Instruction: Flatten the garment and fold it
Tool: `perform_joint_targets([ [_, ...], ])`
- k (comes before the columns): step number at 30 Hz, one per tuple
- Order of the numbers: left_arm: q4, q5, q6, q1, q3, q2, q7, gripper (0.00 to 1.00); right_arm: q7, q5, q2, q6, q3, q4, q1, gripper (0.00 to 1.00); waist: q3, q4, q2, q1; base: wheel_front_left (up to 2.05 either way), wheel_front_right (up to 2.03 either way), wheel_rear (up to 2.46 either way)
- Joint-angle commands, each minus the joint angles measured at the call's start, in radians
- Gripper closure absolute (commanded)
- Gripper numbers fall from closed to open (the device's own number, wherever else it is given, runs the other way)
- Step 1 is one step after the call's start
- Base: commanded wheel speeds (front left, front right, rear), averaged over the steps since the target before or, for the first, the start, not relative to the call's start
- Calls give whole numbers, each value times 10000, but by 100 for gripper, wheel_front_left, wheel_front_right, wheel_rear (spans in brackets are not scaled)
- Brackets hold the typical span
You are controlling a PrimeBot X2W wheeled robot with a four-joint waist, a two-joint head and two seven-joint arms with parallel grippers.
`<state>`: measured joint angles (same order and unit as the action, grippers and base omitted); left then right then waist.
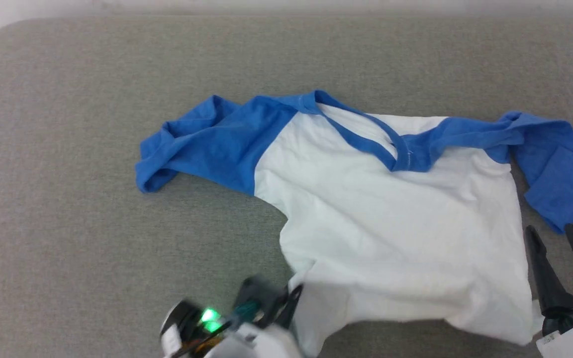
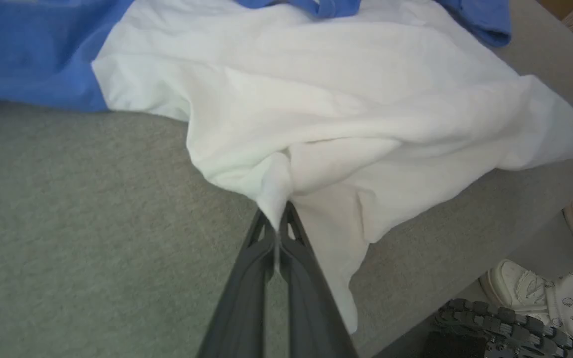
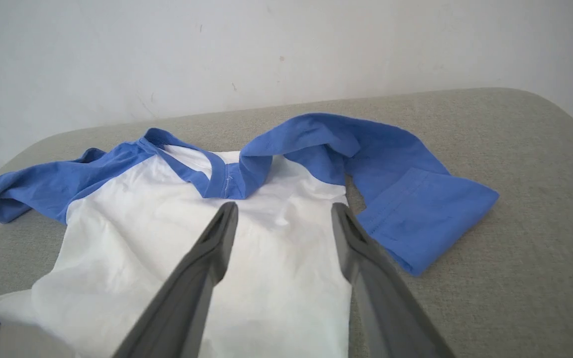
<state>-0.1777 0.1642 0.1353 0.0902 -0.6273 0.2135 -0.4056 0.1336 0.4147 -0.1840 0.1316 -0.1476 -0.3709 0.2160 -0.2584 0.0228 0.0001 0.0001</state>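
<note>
The head camera is looking steeply down on the grey padded surface (image 1: 67, 199) from well above, taking in nearly the whole garment (image 1: 391, 223). The left wrist camera is sitting low and near the cloth, peering along the left gripper (image 2: 277, 221) at a white hem corner. The right wrist camera is facing low across the surface from the hem end toward the pale wall (image 3: 286, 49), somewhat farther back. All three are sharing the garment's white body.
</note>
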Motion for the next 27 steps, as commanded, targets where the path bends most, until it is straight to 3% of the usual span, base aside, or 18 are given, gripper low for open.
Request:
perform_joint_targets([
  [1,-685,386,227,-857,242,326,-273,100,44,-30,34,-9,32,-63,99,0,89,238,-1,-1,0,0,0],
  [6,-1816,1185,933,-3191,891,1256,-993,100,127,-51,-18,-9,50,-82,183,0,100,428,-1,-1,0,0,0],
  [8,-1799,1543,1129,-3826,1063,1293,-978,86,157,-40,-24,-9,74,-83,203,0,114,478,-1,-1,0,0,0],
  [10,-1604,1625,1237,-4114,1274,1369,-639,60,185,-40,-39,-9,86,-83,228,0,142,532,-1,-1,0,0,0],
  [11,-1537,1581,1285,-4108,1364,1350,-378,0,205,-46,-52,-9,86,-76,253,0,168,572,-1,-1,0,0,0],
  [13,-1544,1510,1364,-3860,1554,1095,424,0,247,-62,-61,-9,91,-78,289,0,211,628,-1,-1,0,0,0],
  [20,-2549,1925,764,-2132,1947,-466,4018,0,376,-138,-40,-9,156,-149,321,0,391,647,-1,-1,0,0,0],
  [22,-2574,1171,1022,-1528,2281,-603,5151,0,401,-148,-31,-9,165,-173,324,0,404,604,-1,-1,0,0,0],
  [24,-2349,-282,1442,-969,2419,-353,6028,0,442,-179,-94,-9,158,-202,264,0,406,518,-1,-1,0,0,0],
  [27,-1823,-2300,2052,-547,2149,-41,6388,0,499,-271,-311,-9,38,-246,61,0,363,387,-1,-1,0,0,0],
])
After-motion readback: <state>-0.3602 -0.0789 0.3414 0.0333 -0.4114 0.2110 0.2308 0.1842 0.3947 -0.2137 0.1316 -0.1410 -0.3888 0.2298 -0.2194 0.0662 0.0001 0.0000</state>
